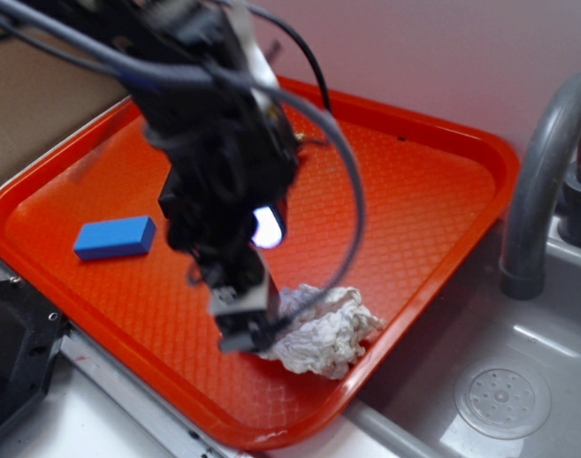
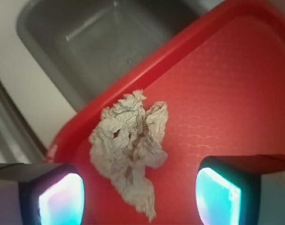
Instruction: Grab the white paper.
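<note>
Near edge of the orange tray point(image 1: 433, 286): your gripper point(image 2: 140, 199) stands open, one lit finger pad point(image 2: 62, 199) at each side of the wrist view, holding nothing. The white paper point(image 2: 130, 145) lies on the tray floor between and just beyond the pads, nearer the left one, its long axis running roughly along the line of approach, tail end toward you. In the exterior view the paper point(image 1: 328, 329) sits at the tray's near-right edge, beside the sink point(image 1: 519, 382); the arm hides its left part and whether the fingertips touch it. Farther left lies a blue block point(image 1: 115, 238), well apart.
</note>
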`<state>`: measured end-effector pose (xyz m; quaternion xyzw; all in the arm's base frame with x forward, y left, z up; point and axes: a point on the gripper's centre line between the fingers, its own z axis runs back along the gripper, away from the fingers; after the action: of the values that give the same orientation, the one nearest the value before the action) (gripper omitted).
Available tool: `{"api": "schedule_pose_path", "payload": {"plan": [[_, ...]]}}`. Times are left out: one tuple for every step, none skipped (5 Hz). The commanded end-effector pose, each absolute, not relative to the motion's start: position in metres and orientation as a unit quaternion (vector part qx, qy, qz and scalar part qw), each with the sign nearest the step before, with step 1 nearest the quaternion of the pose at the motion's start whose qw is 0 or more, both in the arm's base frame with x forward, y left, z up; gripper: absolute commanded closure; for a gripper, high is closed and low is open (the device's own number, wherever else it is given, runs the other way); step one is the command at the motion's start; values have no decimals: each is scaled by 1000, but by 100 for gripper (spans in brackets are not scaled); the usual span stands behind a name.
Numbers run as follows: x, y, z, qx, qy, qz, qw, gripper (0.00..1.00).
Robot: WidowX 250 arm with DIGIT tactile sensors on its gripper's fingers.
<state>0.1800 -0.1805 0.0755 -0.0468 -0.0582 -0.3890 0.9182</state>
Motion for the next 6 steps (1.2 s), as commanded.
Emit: {"api": "schedule_pose_path", "payload": {"plan": [[177,-193,33,-41,-26,-424,904,0],[169,-203,12,-41,0,-440,897,0],[166,-204,10,-41,1,-444,895,100],[164,-203,18,-36,-14,-432,901,100],[166,-197,36,-14,-30,-404,914,100],[173,-168,84,31,-36,-303,952,100]]}}
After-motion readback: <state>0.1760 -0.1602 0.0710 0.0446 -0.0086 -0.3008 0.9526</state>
